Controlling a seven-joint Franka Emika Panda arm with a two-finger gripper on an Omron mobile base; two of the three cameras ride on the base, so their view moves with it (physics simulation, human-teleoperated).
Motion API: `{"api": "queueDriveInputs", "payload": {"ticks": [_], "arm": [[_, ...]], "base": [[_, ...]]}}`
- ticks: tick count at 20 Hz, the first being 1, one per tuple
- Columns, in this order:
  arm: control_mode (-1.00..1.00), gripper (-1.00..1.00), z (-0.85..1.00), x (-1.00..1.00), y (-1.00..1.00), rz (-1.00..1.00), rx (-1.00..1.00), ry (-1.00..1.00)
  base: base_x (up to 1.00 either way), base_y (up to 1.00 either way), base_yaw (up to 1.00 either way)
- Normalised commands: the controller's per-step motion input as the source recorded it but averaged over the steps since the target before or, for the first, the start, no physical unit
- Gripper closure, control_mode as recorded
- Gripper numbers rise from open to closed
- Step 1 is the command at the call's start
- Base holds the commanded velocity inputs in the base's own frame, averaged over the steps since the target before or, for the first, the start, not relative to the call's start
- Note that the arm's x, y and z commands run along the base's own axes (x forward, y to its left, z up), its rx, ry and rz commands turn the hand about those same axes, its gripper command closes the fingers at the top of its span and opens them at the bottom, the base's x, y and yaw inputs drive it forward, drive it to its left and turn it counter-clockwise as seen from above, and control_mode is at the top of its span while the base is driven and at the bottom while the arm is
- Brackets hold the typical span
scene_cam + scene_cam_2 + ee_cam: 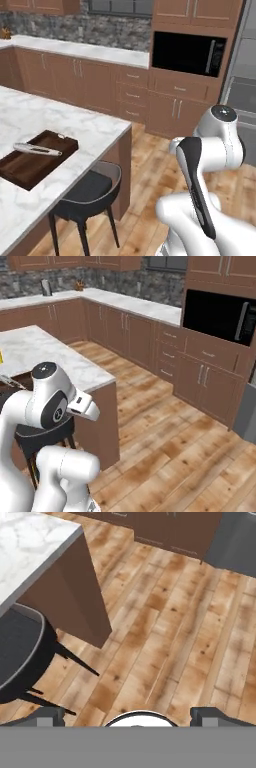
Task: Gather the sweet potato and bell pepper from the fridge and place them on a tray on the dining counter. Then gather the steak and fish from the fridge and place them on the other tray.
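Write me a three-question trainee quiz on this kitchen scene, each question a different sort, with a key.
1. True or false: the tray on the marble counter already holds a silvery fish.
2. Multiple choice: what stands at the counter's near edge? A) a black chair B) a trash bin C) a ladder
3. Fill in: seen from the hand, the tool faces the wooden ____ with its jaws wide apart and nothing between them.

Key: 1 true; 2 A; 3 floor
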Motion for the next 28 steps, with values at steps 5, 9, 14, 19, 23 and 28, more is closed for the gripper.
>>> {"api": "queueDriveInputs", "payload": {"ticks": [5,9,14,19,23,28], "arm": [[1.00,-1.00,0.00,0.00,0.00,0.00,0.00,0.00],[1.00,-1.00,0.00,0.00,0.00,0.00,0.00,0.00],[1.00,-1.00,0.00,0.00,0.00,0.00,0.00,0.00],[1.00,-1.00,0.00,0.00,0.00,0.00,0.00,0.00],[1.00,-1.00,0.00,0.00,0.00,0.00,0.00,0.00],[1.00,-1.00,0.00,0.00,0.00,0.00,0.00,0.00]], "base": [[0.47,-0.71,-0.32],[0.54,-0.71,-0.28],[0.56,-0.68,-0.29],[0.56,-0.57,-0.33],[0.57,-0.26,-0.39],[0.72,-0.03,-0.42]]}}
